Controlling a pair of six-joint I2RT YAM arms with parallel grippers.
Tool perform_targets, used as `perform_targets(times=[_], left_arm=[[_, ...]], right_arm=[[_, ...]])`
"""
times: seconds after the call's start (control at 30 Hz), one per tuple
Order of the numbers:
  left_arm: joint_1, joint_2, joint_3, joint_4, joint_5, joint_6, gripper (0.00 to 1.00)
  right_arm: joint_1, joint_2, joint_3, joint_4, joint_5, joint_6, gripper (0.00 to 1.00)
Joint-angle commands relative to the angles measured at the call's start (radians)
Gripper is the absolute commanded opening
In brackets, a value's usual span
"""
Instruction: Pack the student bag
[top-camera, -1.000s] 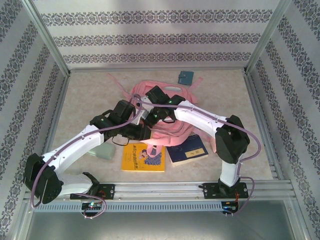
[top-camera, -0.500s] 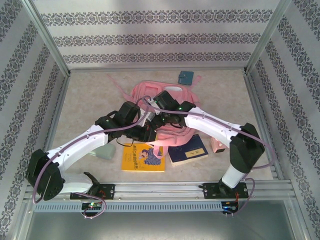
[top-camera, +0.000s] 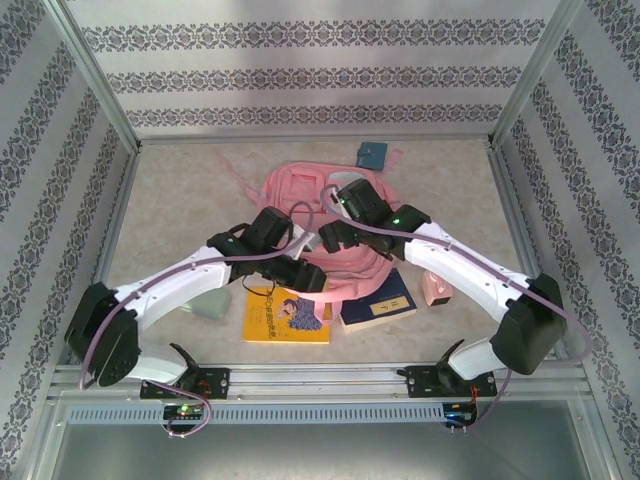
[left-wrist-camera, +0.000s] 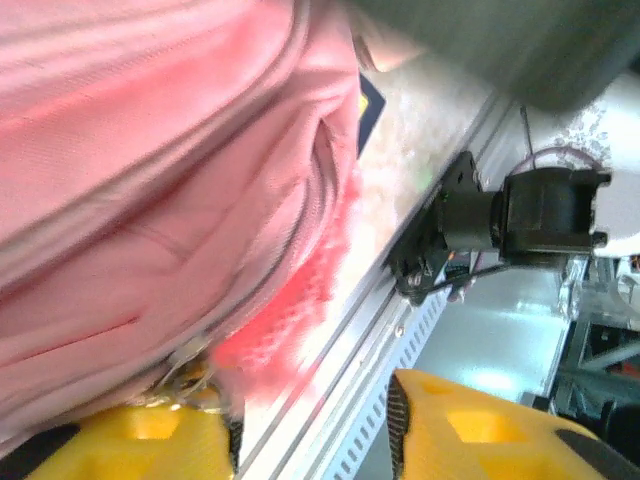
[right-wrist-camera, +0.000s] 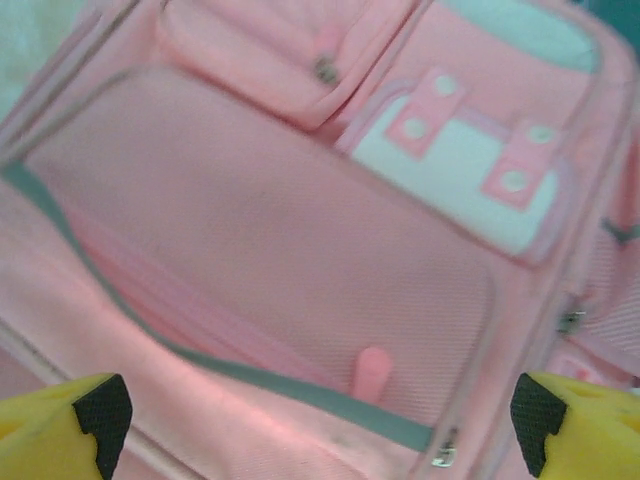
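Observation:
The student bag (top-camera: 290, 185), pink with white trim, lies in the middle of the table under both arms. My left gripper (top-camera: 305, 275) is at the bag's near edge. In the left wrist view its yellow fingers (left-wrist-camera: 150, 440) stand apart with nothing between them, and the bag's fabric (left-wrist-camera: 150, 200) touches the left finger. My right gripper (top-camera: 335, 238) hovers over the bag's front. It (right-wrist-camera: 320, 420) is wide open above a zip pocket of the bag (right-wrist-camera: 300, 250), holding nothing.
A yellow book (top-camera: 285, 318) and a blue book (top-camera: 385, 300) lie near the bag's front edge. A small teal pouch (top-camera: 371, 153) sits behind the bag. A pink item (top-camera: 435, 290) is at the right, a pale green one (top-camera: 210, 305) at the left. The metal rail (left-wrist-camera: 400, 330) runs along the front.
Both grippers have opened. The right arm's elbow has swung out to the right and its gripper has shifted right over the bag. The left gripper moved slightly right.

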Motion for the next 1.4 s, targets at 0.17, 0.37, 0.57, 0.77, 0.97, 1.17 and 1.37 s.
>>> perform_targets(times=[0.17,0.37,0.57,0.77,0.97,1.17,1.37], left_arm=[[-0.073,0.041,0.145,-0.032,-0.029,-0.012,0.61],[-0.075,-0.039,0.224,-0.133,-0.141,-0.039,0.63],[-0.073,-0.04,0.318,-0.275,-0.305,-0.081,0.62],[-0.026,-0.011,0.451,-0.508,-0.634,-0.136,0.6],[0.06,-0.007,0.412,-0.466,-0.624,-0.249,0.6],[0.086,-0.053,0.391,-0.469,-0.628,-0.288,0.6],[0.141,-0.088,0.367,-0.499,-0.587,-0.254,0.61]], right_arm=[[-0.041,-0.174,0.004,-0.103,0.184,0.013,0.98],[-0.125,-0.366,-0.095,-0.079,0.049,0.13,0.98],[-0.044,-0.493,-0.232,-0.003,-0.126,0.138,0.96],[0.009,-0.473,-0.277,-0.087,-0.423,0.214,0.7],[0.216,-0.357,-0.307,-0.059,-0.341,0.257,0.49],[0.349,-0.134,-0.189,-0.065,-0.102,0.355,0.38],[0.361,0.004,-0.101,-0.074,0.02,0.409,0.37]])
